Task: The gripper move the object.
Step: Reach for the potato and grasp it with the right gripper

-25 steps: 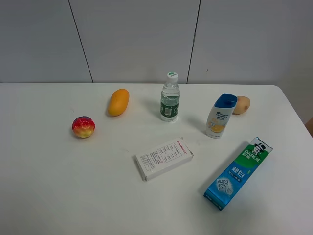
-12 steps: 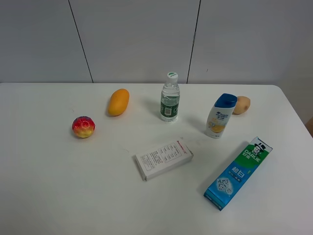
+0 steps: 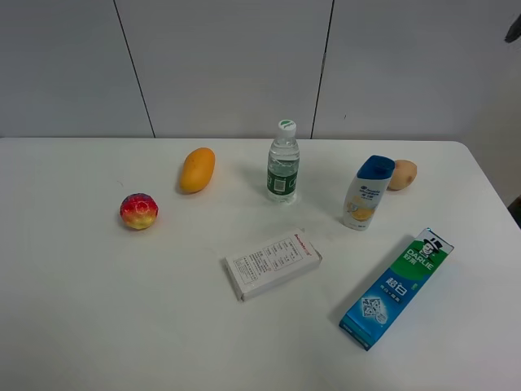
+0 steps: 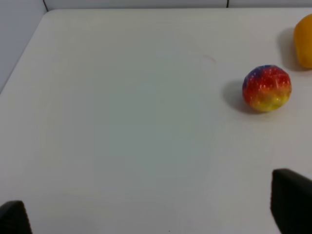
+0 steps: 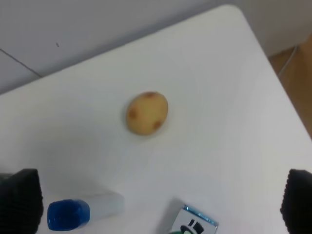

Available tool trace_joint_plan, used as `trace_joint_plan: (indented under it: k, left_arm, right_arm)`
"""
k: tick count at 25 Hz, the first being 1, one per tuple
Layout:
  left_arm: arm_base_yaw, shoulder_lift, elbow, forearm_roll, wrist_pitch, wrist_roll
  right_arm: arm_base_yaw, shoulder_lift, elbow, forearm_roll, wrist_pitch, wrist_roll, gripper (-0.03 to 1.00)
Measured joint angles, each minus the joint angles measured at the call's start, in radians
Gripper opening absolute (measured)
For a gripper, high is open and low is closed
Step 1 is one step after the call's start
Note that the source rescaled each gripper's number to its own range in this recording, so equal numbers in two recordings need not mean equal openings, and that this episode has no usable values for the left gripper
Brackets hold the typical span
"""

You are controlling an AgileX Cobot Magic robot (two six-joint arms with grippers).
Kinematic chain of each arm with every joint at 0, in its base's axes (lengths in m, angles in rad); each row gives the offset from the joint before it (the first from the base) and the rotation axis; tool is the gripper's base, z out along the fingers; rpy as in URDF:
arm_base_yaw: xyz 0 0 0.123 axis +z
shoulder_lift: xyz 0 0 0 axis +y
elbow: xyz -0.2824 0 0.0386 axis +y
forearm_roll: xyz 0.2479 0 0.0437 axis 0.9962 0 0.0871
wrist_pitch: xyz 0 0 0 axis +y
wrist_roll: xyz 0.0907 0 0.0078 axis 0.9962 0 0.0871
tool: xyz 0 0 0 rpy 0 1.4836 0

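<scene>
Potato (image 5: 147, 112), tan and brown-speckled, lying near the far right corner of the white bench (image 3: 81, 309), behind the blue-capped shampoo bottle (image 3: 367, 193) and apart from it in the right wrist view. Probably firm, fairly light and dull-skinned (little slip, though the rounded form may roll), so a hold across the short axis at mid-body seems soundest. Right gripper (image 5: 158, 207) looks down on it, jaws spread wide and empty; left gripper (image 4: 153, 212), likewise spread, faces the apple (image 4: 266, 88).
</scene>
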Motion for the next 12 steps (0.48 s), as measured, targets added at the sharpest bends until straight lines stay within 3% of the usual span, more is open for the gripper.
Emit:
trace_joint_plan:
  k: [8,12]
  left_arm:
    - [0.000,0.000,0.000,0.000,0.000,0.000]
    - [0.000,0.000,0.000,0.000,0.000,0.000]
  right_arm:
    - [0.000,0.269,-0.022,0.003,0.002,0.108,1.00]
    - [0.000,0.364,-0.022,0.003,-0.041,0.152,1.00]
